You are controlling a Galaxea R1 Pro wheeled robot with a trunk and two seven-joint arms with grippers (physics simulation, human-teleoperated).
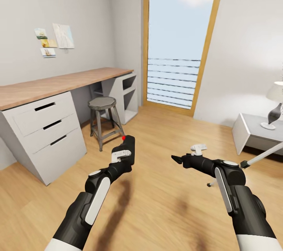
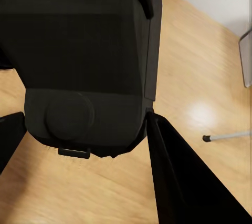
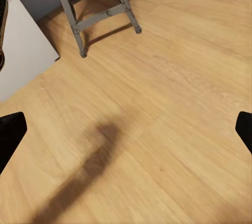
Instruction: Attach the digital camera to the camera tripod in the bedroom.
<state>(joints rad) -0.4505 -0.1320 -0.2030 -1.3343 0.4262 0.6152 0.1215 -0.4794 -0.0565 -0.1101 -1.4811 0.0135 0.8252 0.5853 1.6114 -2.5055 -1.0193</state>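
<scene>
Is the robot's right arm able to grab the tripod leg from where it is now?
Probably yes. The right gripper is open and empty, and the tripod leg slants over bare wood floor just beside that arm, nothing between. It would need to swing outward.

The desk point(image 1: 59, 82) runs along the wall at ten o'clock, the stool point(image 1: 103, 119) before it. The window point(image 1: 179, 39) stands at twelve. At three o'clock a lamp point(image 1: 274, 105) sits on a low table point(image 1: 251, 131), what seems a tripod leg point(image 1: 263, 156) slanting before it.

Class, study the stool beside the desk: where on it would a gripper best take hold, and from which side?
Grip the stool by the rim of its round seat, from the open floor side. The rim looks thin and overhangs the splayed legs; the desk blocks the far side.
</scene>
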